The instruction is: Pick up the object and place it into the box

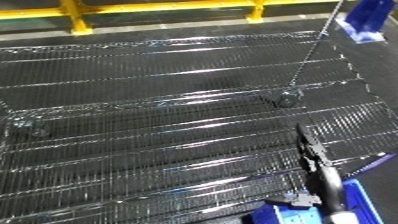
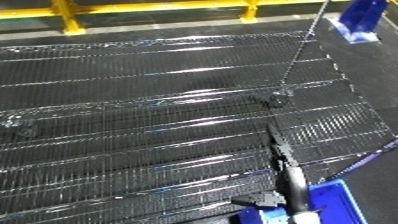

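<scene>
Only the right hand (image 2: 282, 165) is seen, a dark blur over the wire-mesh surface (image 1: 133, 125) above the blue bin (image 2: 333, 197), finger state undeterminable; no object is discernible, so progress cannot be judged.

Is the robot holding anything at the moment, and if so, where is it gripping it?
It cannot be told. Only a thin dark arm part shows near the blue bin at the lower right, above the wire mesh surface. No hand or held object is clearly visible.
</scene>
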Tool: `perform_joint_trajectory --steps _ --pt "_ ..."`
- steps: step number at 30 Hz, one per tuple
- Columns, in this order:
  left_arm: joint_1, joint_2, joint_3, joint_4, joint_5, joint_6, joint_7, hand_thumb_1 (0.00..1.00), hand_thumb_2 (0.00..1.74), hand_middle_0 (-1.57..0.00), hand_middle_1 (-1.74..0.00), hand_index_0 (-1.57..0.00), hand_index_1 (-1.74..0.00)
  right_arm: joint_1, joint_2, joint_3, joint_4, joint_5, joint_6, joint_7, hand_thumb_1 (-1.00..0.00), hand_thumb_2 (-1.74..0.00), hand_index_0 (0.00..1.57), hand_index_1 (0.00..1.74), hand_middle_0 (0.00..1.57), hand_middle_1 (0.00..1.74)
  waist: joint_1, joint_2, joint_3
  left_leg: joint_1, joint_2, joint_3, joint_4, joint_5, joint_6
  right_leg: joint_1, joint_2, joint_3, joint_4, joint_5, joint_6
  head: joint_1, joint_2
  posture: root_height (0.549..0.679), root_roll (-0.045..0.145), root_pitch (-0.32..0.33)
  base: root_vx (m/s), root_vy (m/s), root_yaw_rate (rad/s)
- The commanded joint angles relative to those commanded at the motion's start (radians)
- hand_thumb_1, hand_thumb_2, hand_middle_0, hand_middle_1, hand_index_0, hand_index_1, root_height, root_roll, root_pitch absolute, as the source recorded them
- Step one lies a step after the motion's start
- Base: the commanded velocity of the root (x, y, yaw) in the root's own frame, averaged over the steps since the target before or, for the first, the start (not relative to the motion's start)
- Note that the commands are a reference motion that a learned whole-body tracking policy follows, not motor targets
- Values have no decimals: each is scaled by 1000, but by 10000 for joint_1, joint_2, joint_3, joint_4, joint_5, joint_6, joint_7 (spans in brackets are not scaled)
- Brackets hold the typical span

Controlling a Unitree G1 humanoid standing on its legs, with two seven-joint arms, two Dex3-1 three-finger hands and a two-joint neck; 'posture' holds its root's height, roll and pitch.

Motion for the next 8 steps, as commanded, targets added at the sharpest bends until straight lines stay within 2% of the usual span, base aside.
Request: perform_joint_trajectory --steps 3,6,8 --pt "-237 22 42 77 76 -68 151 1000 1740 -1570 -1740 -1570 -1740 -222 53 333 20 -111 18 -4 0 0 0 0 0 0 129 -47 0 -28 -3 -59 14 -21 20 -2 -14 -65 65 -42 11 -540 -397 622 34 -223 14 6 63" --pt "-416 19 10 89 157 -89 228 1000 1740 -1570 -1740 -1570 -1740 -384 112 565 37 -187 31 -14 0 0 0 0 0 0 211 -57 0 -34 -19 -92 13 -45 38 -21 -31 -107 151 -105 20 -1003 -342 621 33 -222 18 8 41" --pt "-514 17 -25 61 185 -107 260 1000 1740 -1570 -1740 -1570 -1740 -460 141 693 43 -193 33 -9 0 0 0 0 0 0 249 -47 0 -52 -29 -102 29 -66 46 -69 -41 -113 224 -144 24 -1144 -566 620 33 -220 9 13 21"
